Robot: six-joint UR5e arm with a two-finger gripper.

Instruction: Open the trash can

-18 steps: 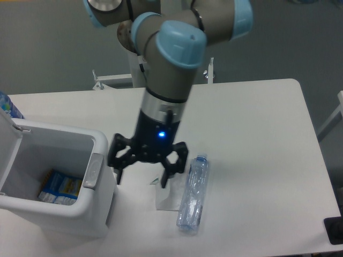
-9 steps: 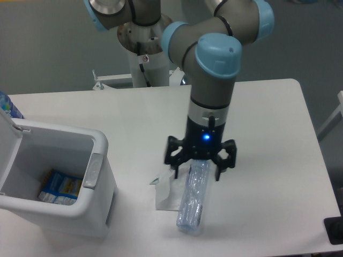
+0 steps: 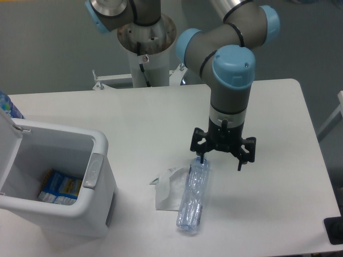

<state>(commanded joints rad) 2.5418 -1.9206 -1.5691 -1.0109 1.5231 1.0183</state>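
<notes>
The white trash can (image 3: pixel 99 209) stands at the table's front left with its lid (image 3: pixel 6 140) swung up at the far left edge, so the inside shows. A grey latch (image 3: pixel 91 171) sits on its right rim. Blue and yellow cartons (image 3: pixel 60 188) lie on its floor. My gripper (image 3: pixel 220 161) hangs open and empty high over the table, well to the right of the can, near the cap end of a clear plastic bottle (image 3: pixel 193 195) that lies on the table.
A crumpled white paper (image 3: pixel 169 187) lies left of the bottle. A blue object (image 3: pixel 8 106) peeks in behind the lid. A dark object (image 3: pixel 335 230) sits at the front right table corner. The arm's base column (image 3: pixel 147 48) stands behind the table.
My gripper has moved to the right, from beside the trash can to past the bottle's cap end. It stays open. The can's lid stays up.
</notes>
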